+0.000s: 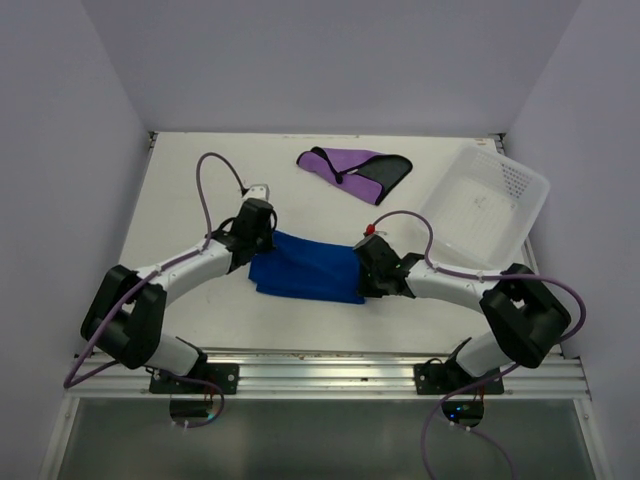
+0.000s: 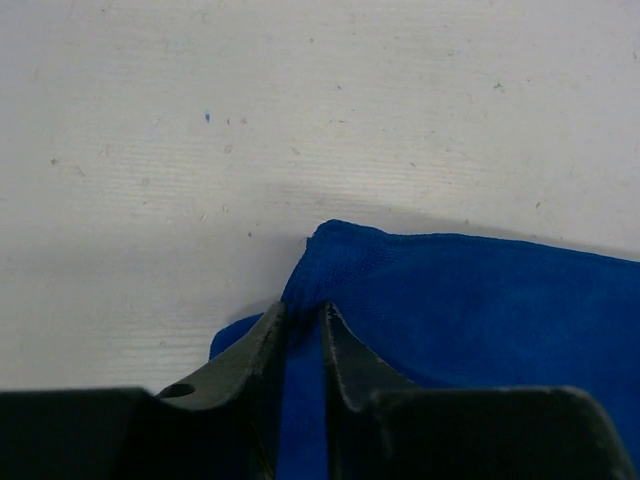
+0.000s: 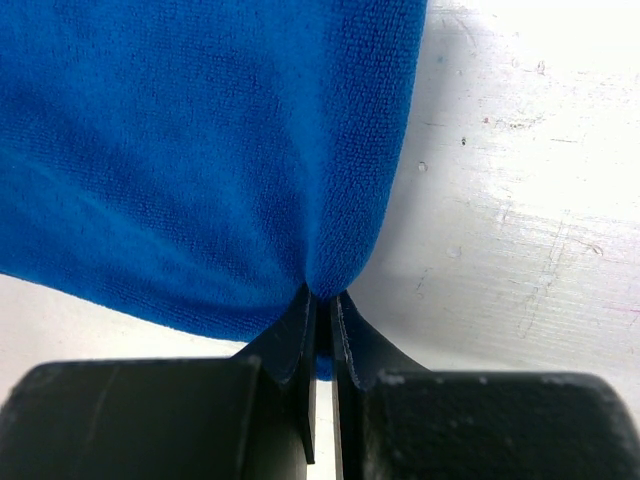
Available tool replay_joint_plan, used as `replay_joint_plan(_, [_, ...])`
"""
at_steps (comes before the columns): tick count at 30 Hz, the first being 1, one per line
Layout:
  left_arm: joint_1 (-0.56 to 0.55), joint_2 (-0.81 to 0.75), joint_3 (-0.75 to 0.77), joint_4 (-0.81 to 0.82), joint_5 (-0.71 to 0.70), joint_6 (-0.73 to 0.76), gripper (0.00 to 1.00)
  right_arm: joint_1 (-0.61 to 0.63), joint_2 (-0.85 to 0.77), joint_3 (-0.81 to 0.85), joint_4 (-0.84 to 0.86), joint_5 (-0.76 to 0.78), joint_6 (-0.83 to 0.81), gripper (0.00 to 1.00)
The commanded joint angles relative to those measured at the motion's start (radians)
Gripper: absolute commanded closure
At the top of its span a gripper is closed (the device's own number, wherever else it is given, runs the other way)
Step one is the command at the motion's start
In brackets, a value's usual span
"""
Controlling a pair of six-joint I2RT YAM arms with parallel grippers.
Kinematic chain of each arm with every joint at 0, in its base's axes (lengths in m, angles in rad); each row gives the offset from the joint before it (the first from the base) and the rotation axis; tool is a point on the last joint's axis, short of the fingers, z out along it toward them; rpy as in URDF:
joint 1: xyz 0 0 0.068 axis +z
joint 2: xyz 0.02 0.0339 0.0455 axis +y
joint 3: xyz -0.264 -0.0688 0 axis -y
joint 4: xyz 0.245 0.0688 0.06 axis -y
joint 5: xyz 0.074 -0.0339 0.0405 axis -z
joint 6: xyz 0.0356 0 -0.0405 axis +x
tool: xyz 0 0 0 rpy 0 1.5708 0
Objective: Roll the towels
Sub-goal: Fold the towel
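The blue towel (image 1: 305, 267) lies partly folded on the white table between the two arms. My left gripper (image 1: 262, 240) is at its left end. In the left wrist view that gripper (image 2: 300, 310) is slightly open above the blue towel (image 2: 470, 300), with cloth showing between the jaws. My right gripper (image 1: 362, 268) is at the towel's right end. The right wrist view shows it (image 3: 322, 298) shut on a bunched corner of the blue towel (image 3: 200, 150). The purple towel (image 1: 352, 170), with its black section, lies loose at the back centre, away from both grippers.
A white perforated plastic basket (image 1: 485, 205) stands tilted at the back right, just behind the right arm. White walls close in the table on the left, back and right. A metal rail (image 1: 320, 372) runs along the near edge.
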Motion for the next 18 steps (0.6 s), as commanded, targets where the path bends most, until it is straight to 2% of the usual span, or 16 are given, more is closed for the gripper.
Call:
replay_joint_plan(1, [-0.009,0.012,0.045,-0.053,-0.102,0.007,0.74,0.000,0.075,-0.052,-0.062,0.012,-0.007,1.00])
replay_joint_plan(2, [-0.010,0.014,0.048,-0.061,-0.118,0.002,0.63,0.000,0.067,-0.058,-0.062,0.015,-0.003,1.00])
replay_joint_plan(7, [-0.012,-0.001,0.059,-0.119,-0.201,-0.016,0.47,0.000,0.044,-0.064,-0.085,0.042,0.010,1.00])
replay_joint_plan(11, [-0.012,-0.021,0.073,-0.142,-0.185,-0.028,0.44,0.000,0.023,-0.055,-0.114,0.065,0.013,1.00])
replay_joint_plan(13, [-0.012,-0.036,0.061,-0.142,-0.129,-0.042,0.44,0.000,0.007,-0.053,-0.125,0.079,0.015,1.00])
replay_joint_plan(18, [-0.012,-0.145,-0.082,-0.115,-0.050,-0.119,0.45,0.000,-0.016,-0.049,-0.139,0.093,0.023,1.00])
